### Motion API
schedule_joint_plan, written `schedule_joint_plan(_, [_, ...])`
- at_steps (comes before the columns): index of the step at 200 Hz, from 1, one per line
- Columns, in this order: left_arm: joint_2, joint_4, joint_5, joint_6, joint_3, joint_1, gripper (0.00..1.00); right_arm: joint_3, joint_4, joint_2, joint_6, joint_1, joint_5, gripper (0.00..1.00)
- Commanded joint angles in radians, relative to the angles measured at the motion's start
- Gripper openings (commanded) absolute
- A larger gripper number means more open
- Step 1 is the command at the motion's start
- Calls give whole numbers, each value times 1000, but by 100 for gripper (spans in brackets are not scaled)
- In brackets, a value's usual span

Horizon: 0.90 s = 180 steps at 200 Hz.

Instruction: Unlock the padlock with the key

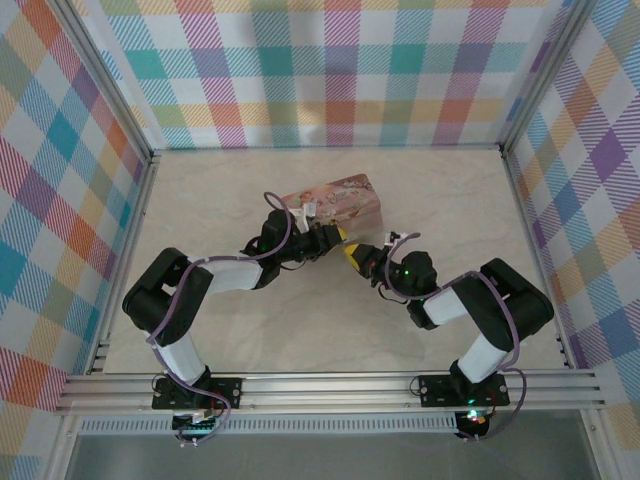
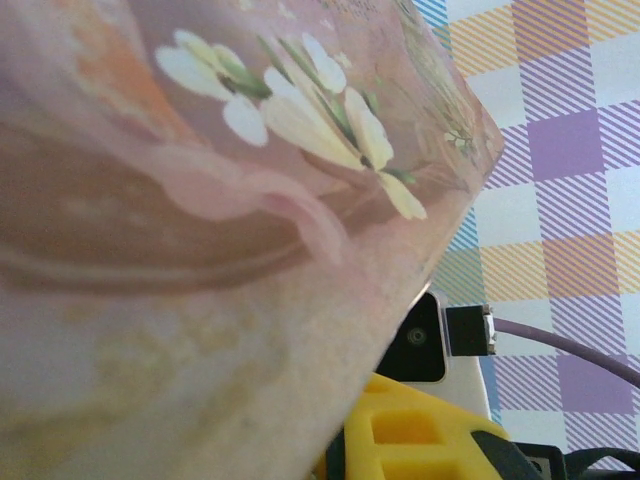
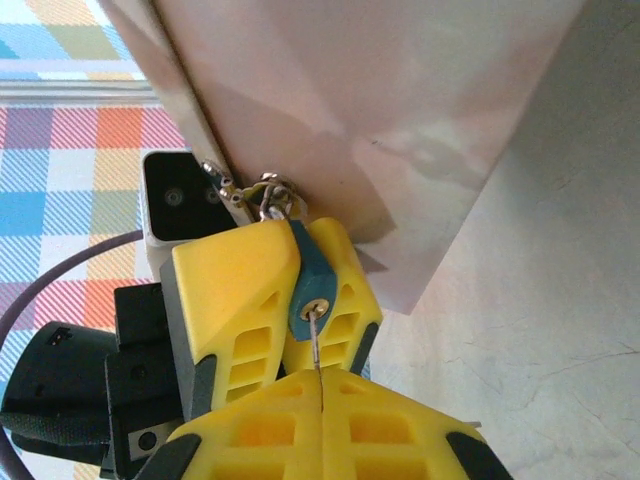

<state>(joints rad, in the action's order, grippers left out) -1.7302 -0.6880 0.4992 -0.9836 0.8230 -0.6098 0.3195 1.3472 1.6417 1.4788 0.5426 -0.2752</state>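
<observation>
Two pincers meet at the pink tin (image 1: 335, 200). The left pincer (image 3: 298, 240) is clamped on the padlock (image 3: 305, 285), which hangs at the tin's clasp (image 3: 265, 195); this probably steadies it, with the keyhole facing the right pincer (image 3: 320, 385). That one pinches the key (image 3: 317, 345), whose tip sits at the keyhole, ready to turn. Plaid walls (image 1: 330, 70) enclose the pale marbled counter (image 1: 450, 200).

key (image 3: 317, 342) in padlock (image 3: 307, 285), padlock against tin (image 3: 400, 130)

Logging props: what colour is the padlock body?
Dark teal-blue padlock, clearest in the right wrist view.
</observation>
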Motion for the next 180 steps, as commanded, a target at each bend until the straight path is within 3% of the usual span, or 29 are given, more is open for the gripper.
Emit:
schedule_joint_plan(1, [39,-69,108,-16,-4,-25,14,-20,61,-2,10,-24,104,0])
schedule_joint_plan(74, [32,-110,101,-45,-12,-26,14,11,61,12,42,-26,79,0])
schedule_joint_plan(180, [42,-95,64,-47,-16,-30,15,33,61,19,-28,59,166,0])
